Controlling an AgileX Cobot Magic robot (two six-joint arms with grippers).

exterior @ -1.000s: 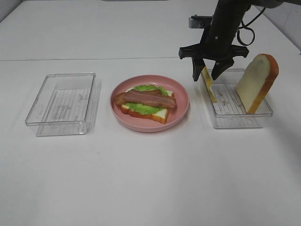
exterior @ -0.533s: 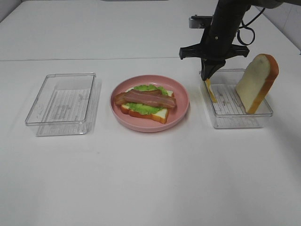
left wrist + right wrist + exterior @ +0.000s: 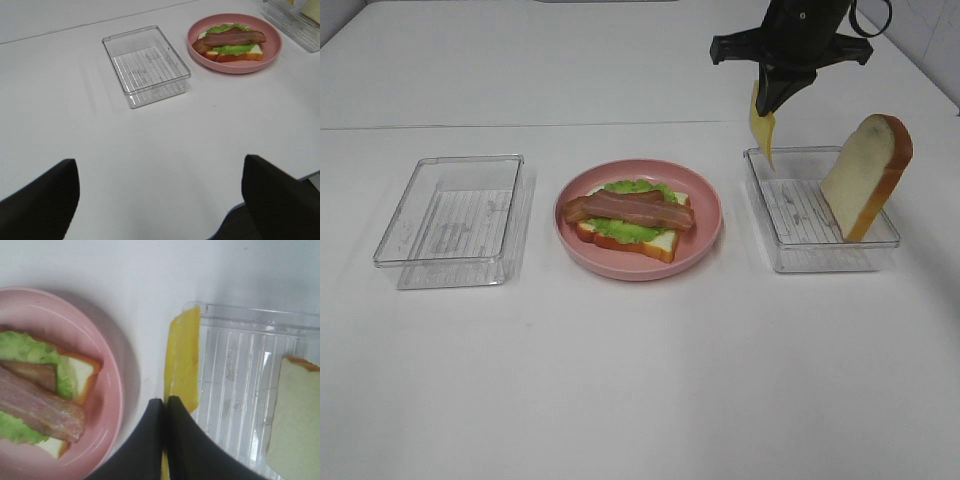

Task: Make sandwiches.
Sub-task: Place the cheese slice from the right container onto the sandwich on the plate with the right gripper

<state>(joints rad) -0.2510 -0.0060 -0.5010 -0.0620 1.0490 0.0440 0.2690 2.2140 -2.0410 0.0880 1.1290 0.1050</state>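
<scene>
High right of the plate (image 3: 710,226), my right gripper (image 3: 771,103) was clamped on the cheese (image 3: 761,130); bread (image 3: 656,243), lettuce (image 3: 640,187) and bacon (image 3: 630,208) lay stacked on the plate, cheese and top slice (image 3: 865,175) left to add.

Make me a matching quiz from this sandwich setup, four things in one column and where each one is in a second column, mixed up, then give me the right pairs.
Column one:
1. cheese slice
2. bread slice
3. bacon
4. pink plate

Column two:
A. leaning upright in the right-hand tray
B. hanging from the shut right gripper
C. lying on the lettuce
D. resting directly on the table

Pairs: 1-B, 2-A, 3-C, 4-D
</scene>
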